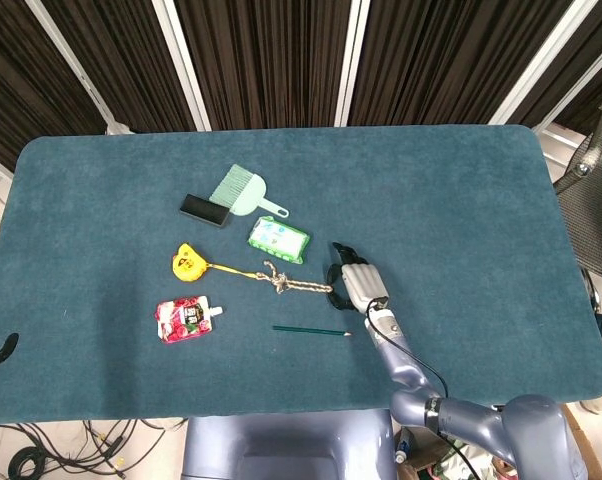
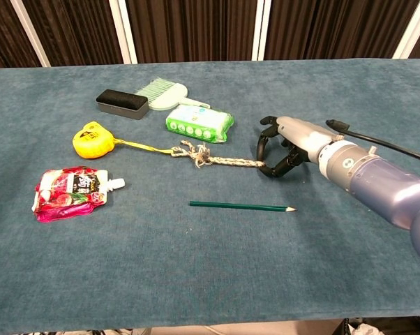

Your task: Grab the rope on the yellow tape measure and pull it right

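The yellow tape measure [image 1: 185, 263] [image 2: 92, 139] lies left of the table's middle. Its yellow strap runs right into a knotted, braided rope [image 1: 293, 283] [image 2: 217, 160]. My right hand [image 1: 354, 282] [image 2: 285, 150] has come in from the right and sits at the rope's free right end. Its fingers [image 2: 261, 148] curl down over the end and the thumb closes under it, pinching the tip. Of my left hand, only dark fingertips [image 1: 1, 350] show off the table's left edge in the head view; their pose is unclear.
A green pencil [image 1: 311, 329] [image 2: 241, 206] lies just in front of the rope. A green wipes pack [image 2: 199, 122], a green brush [image 2: 161, 92], a black eraser block [image 2: 122, 102] and a red drink pouch [image 2: 72, 190] surround the tape measure.
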You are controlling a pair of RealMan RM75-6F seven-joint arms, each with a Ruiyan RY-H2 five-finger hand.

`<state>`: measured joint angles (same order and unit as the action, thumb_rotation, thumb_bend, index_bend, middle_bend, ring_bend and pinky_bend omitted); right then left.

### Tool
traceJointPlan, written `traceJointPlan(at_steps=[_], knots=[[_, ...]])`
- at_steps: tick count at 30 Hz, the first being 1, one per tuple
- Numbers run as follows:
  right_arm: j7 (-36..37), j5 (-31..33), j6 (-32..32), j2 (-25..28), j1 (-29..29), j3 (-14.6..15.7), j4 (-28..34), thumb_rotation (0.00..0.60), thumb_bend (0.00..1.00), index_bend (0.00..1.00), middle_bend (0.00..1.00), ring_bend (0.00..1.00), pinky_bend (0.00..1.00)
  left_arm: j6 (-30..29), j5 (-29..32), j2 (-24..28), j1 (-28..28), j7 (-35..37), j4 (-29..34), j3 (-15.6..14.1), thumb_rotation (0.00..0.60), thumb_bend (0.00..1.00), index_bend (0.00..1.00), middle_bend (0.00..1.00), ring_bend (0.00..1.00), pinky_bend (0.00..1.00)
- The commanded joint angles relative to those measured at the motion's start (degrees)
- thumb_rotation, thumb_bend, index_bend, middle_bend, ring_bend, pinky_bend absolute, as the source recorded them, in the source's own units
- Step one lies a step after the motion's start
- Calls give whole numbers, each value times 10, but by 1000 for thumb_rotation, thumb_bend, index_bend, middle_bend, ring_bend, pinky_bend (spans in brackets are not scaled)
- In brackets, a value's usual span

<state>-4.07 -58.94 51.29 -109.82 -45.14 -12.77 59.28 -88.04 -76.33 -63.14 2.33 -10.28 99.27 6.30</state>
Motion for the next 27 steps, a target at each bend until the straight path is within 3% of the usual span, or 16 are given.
traceJointPlan(at_steps=[1, 10, 20, 27], knots=[[5, -3, -4, -5, -1, -4, -5, 600, 307, 534, 0, 0, 142, 0, 0, 0, 0, 0, 0, 0, 600, 246, 37, 0, 0, 0], [19, -13, -18, -17, -4, -13, -21, 600, 356, 641, 0, 0, 143, 0, 3, 1, 0, -1, 2, 1, 600, 246, 37, 0, 0, 0], [45, -27, -13, -12, 0, -29, -23, 600, 463, 674, 0, 0, 142, -1, 3, 1, -1, -1, 1, 1, 600, 246, 38, 0, 0, 0], [53, -33, 2, 22, 9, -44, 1, 600, 521, 692, 0, 0, 142, 0, 4, 1, 0, 0, 1, 1, 600, 246, 38, 0, 0, 0]])
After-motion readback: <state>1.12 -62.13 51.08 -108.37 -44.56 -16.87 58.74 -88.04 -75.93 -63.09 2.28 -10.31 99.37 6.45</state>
